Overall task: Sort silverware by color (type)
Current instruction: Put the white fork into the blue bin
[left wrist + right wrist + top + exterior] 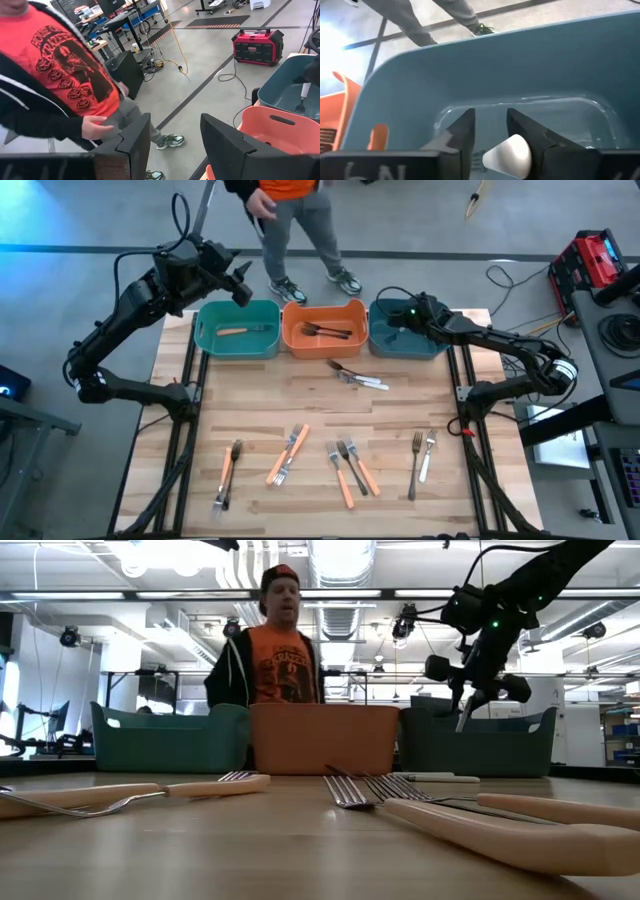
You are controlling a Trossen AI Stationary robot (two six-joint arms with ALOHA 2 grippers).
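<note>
My right gripper [490,137] hangs over the blue-green bin [408,332] at the far right, pointing down into it, its fingers apart. A white-handled fork [303,96] stands upright between them, tines down inside the bin. My left gripper [175,150] waits open and empty, high above the teal bin [237,328] at the far left. That bin holds an orange-handled fork [234,331]. The orange bin [323,327] holds dark-handled forks [328,332]. More silverware lies flat on the table: white-handled [360,377], orange-handled [288,452] and dark-handled forks. My right gripper has the fork's white handle end [507,152] between its two fingers, which come from above, slanting down into the bin. A gap shows beside one finger [465,132]. Whether the other finger still touches the handle, I cannot tell.
A person [295,210] in an orange shirt stands just beyond the table's far edge, behind the bins. The three bins line the far edge. Forks lie scattered along the near half of the table [470,420]. A red case [590,260] sits on the floor to the right.
</note>
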